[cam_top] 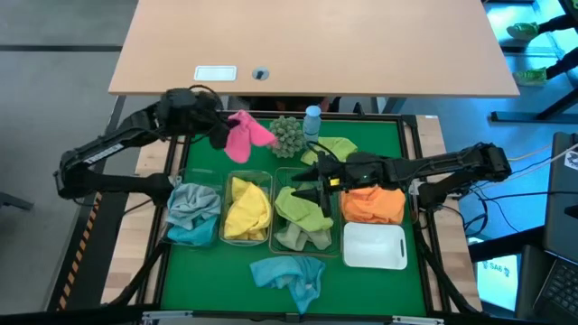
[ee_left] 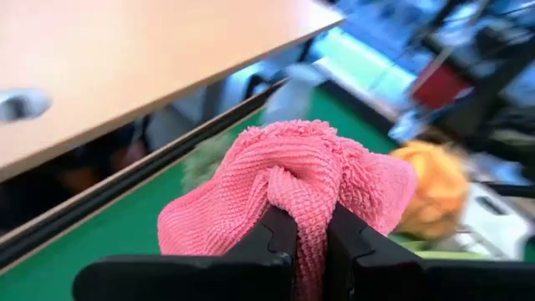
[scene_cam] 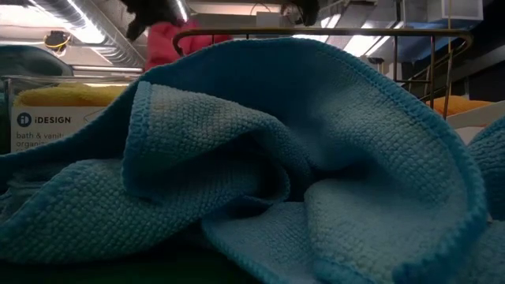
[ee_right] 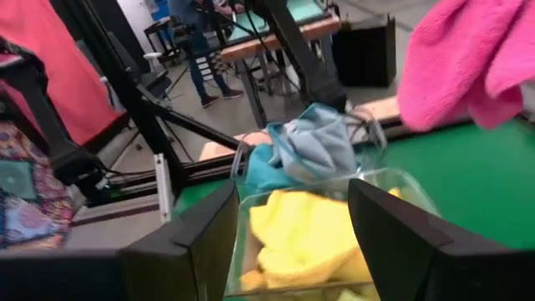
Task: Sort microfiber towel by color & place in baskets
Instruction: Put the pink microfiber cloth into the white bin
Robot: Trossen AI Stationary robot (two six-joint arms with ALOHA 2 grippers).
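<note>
The left gripper (cam_top: 219,134) is pinching the pink towel (cam_top: 246,135) above the green tabletop (cam_top: 203,162) at its 11 o'clock corner. The white bin (cam_top: 375,246), apparently empty, is lying toward 4 o'clock, nearer the right gripper (cam_top: 318,187), which is hovering spread over the green towels' bin (cam_top: 335,236).

A grey-green spiky ball (cam_top: 288,134) sits near the far edge of the green bench (cam_top: 199,282), with a small blue bottle (cam_top: 312,123) just beside it. Beyond that edge stands a tan desk (cam_top: 361,45) bearing a white card (cam_top: 215,74).
</note>
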